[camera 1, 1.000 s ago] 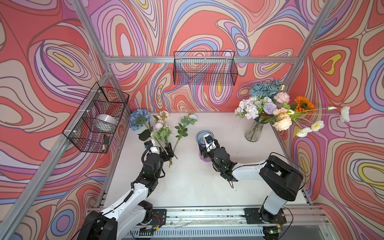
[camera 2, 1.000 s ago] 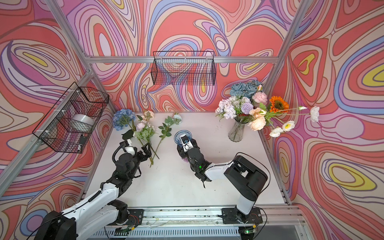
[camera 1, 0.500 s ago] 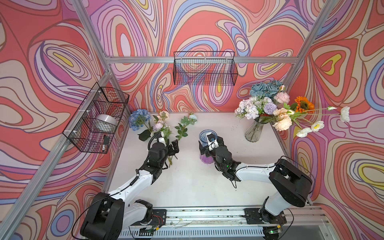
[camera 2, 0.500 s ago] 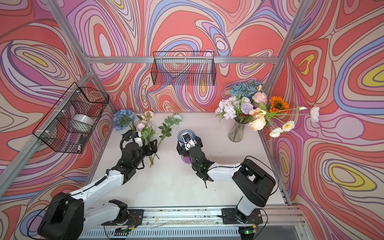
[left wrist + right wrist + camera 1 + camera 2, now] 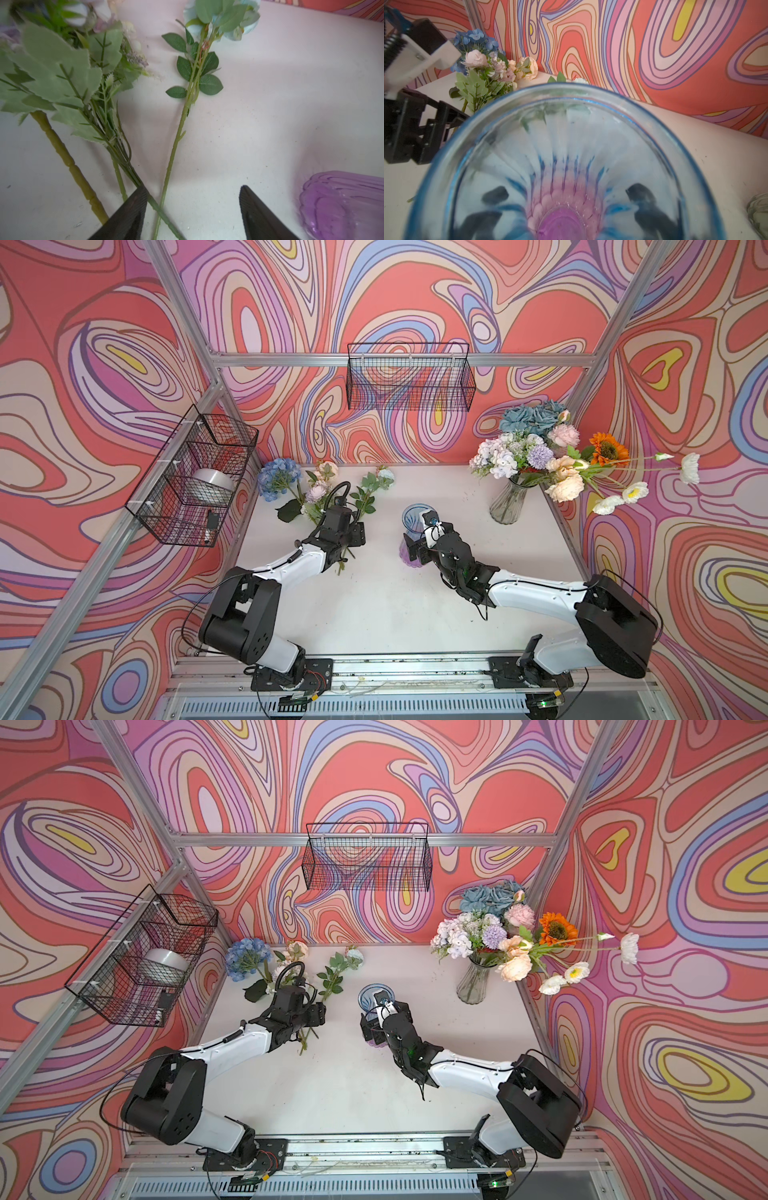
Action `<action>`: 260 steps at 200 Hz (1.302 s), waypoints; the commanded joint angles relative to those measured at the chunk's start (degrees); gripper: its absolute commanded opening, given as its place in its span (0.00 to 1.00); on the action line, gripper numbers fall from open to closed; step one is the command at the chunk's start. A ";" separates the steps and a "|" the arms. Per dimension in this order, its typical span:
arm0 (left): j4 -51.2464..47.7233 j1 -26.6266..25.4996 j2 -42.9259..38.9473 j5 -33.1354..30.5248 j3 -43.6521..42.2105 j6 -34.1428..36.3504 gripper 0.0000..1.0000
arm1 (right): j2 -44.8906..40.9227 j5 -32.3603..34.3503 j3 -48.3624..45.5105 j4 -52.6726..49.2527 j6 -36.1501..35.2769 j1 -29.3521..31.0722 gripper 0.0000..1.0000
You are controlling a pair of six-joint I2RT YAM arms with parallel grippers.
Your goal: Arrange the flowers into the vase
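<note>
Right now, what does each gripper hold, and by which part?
Left gripper: open around a stem, nothing held. Right gripper: jaws flank the blue vase body; grip cannot be told.

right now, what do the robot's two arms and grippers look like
The left arm and right arm are alike: white links, bulky black joint housings, black bases, thin black cables looping alongside. The left gripper has black tapered fingers with ribbed inner faces. The right gripper is black too, with a white piece on it.

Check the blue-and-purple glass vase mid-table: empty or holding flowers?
Empty. The right wrist view looks down the blue-and-purple glass vase to its bare purple base; no stems inside.
</note>
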 commanded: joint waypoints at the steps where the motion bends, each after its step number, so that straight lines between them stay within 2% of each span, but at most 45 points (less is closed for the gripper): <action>1: -7.56 0.00 3.25 -2.13 3.93 1.68 0.69 | -2.36 -3.69 -1.37 -8.12 4.49 0.02 0.98; 39: -12.07 0.01 8.80 -3.12 8.64 2.03 0.67 | -5.92 -8.99 -1.94 -15.82 6.23 0.02 0.98; 58: -13.95 -0.04 11.69 -3.22 11.05 2.64 0.61 | -8.21 -9.30 -1.21 -20.75 6.40 0.02 0.98; 70: -14.78 -0.01 13.29 -3.17 12.34 2.95 0.56 | -9.83 -8.01 -1.37 -22.29 6.43 -0.04 0.98; 128: -17.11 -0.07 19.16 -5.59 17.00 5.17 0.49 | -14.21 -1.29 -3.15 -25.09 5.29 -0.07 0.98; 137: -17.10 -0.03 19.58 -5.51 17.40 5.28 0.46 | -14.20 0.04 -3.22 -25.68 5.10 -0.29 0.98; 154: -17.10 0.00 20.27 -4.07 17.92 5.24 0.31 | -14.06 1.64 -3.41 -26.32 5.22 -1.14 0.98; 195: -16.60 0.00 21.19 2.06 18.30 3.60 0.00 | -15.92 0.51 -4.20 -27.38 7.43 -6.75 0.98; 231: -15.28 -0.77 20.11 6.49 18.04 1.84 0.00 | -19.31 -0.13 -4.15 -29.49 8.67 -11.99 0.98; 260: -12.94 -1.82 15.76 10.34 16.91 -0.59 0.00 | -21.61 0.05 -2.49 -30.61 8.58 -14.53 0.98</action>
